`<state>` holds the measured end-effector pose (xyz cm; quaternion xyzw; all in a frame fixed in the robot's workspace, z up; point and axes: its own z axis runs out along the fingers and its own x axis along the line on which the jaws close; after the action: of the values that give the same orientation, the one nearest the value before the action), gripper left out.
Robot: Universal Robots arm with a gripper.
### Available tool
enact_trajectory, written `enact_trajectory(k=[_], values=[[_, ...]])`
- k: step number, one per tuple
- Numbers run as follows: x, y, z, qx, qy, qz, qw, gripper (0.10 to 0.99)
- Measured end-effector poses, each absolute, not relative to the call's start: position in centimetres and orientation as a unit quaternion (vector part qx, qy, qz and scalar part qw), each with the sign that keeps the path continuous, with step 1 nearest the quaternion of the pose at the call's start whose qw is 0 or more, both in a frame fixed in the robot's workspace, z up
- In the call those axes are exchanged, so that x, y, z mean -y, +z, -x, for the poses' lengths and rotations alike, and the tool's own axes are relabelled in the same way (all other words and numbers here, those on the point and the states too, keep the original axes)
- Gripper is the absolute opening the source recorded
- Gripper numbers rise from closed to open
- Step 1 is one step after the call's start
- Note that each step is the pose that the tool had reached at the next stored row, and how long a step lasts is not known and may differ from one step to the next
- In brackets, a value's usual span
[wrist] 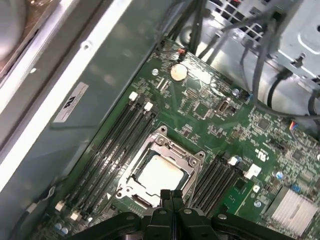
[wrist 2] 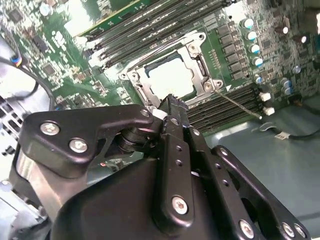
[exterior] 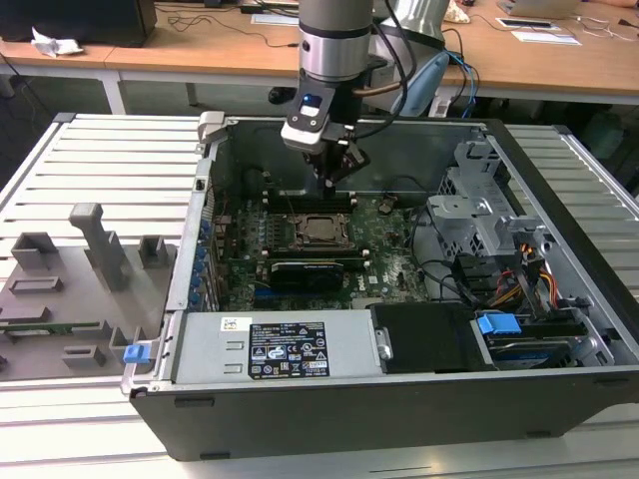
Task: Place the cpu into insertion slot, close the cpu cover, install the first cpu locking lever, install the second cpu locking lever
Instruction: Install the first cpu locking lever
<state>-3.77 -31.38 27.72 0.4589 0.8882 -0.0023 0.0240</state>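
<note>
The open computer case (exterior: 300,419) lies on the slatted desk (exterior: 110,160), with the green board (wrist: 215,120) flat inside it. The end effector (wrist: 171,195) hangs just above the insertion slot (exterior: 303,230), fingers pressed together and empty. The cpu cover (wrist: 177,151) looks folded down over the seated cpu (wrist: 160,172). A thin locking lever (wrist 2: 240,105) angles out beside the socket. Moving it well likely means pushing near its free end, clear of the memory slots (wrist 2: 215,112).
</note>
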Motion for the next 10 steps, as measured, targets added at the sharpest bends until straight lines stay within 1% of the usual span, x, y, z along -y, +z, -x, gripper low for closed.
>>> enact_trajectory(k=[10], values=[[31.38,27.70,3.77,-0.937,0.001,-0.350,0.024,0.106]])
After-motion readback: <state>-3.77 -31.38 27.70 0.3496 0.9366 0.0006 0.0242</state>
